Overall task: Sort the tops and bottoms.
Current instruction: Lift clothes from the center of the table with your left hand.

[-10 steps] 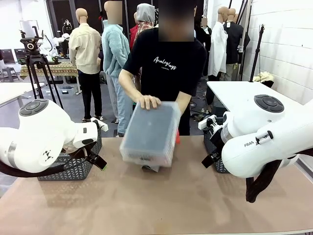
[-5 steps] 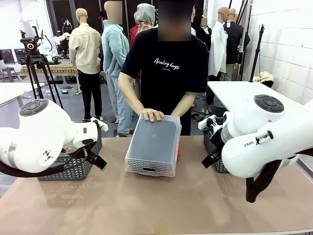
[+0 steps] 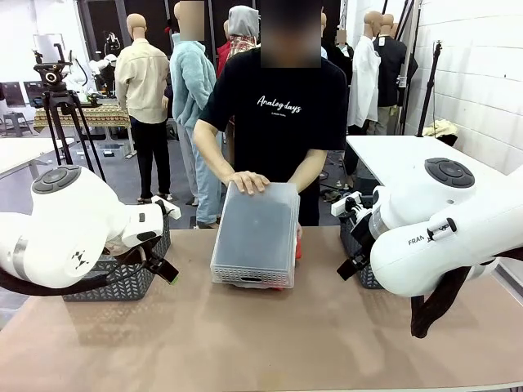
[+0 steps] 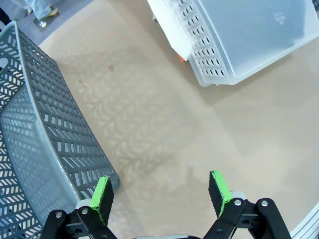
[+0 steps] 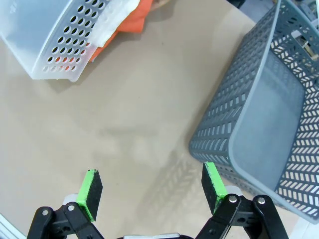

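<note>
A person stands at the far side and presses a hand (image 3: 246, 180) on an upturned translucent white bin (image 3: 255, 235) in the middle of the table. An orange top (image 5: 135, 21) and a fold of white fabric (image 5: 117, 22) poke out from under its rim; the orange top (image 3: 297, 245) also peeks out at the bin's right edge. The bottoms are hidden. My left gripper (image 4: 162, 191) hangs open over bare table beside the left basket. My right gripper (image 5: 152, 189) is open too, above the table next to the right basket. Both are well short of the bin.
A grey mesh basket (image 3: 122, 282) stands at the table's left, close to my left fingers (image 4: 102, 196). A second grey basket (image 5: 269, 114) stands at the right. Bare brown tabletop (image 3: 270, 335) lies between the arms and the bin.
The person has turned the bin over and set it down on the table, then lifted its far end slightly. Both arms have stayed still.
</note>
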`<action>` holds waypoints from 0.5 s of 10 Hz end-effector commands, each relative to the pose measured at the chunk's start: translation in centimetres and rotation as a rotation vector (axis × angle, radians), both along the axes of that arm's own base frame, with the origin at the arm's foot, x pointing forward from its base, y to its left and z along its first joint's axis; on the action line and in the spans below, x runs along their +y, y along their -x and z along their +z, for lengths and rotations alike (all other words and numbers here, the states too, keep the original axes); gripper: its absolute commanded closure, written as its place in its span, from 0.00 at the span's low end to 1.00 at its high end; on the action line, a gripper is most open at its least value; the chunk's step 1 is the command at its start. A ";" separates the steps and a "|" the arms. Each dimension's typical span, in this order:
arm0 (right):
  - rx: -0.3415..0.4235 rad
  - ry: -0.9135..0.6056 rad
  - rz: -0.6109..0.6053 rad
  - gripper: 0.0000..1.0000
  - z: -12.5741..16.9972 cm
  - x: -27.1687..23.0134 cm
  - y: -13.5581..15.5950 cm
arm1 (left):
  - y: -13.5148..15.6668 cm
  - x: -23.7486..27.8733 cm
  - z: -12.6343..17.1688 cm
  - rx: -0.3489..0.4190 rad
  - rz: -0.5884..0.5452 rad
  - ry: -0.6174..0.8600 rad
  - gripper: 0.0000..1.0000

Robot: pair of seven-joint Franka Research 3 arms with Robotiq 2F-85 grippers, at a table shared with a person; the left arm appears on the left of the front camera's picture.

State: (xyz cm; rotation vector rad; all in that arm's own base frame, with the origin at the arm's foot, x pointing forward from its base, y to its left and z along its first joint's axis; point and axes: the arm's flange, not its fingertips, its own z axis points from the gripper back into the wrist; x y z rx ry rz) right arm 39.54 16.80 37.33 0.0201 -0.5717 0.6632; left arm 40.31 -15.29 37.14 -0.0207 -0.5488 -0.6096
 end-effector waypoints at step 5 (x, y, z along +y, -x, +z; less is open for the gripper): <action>0.000 0.000 0.000 0.00 0.0 0.0 0.0 | 0.0 0.1 0.0 0.000 0.003 0.002 0.00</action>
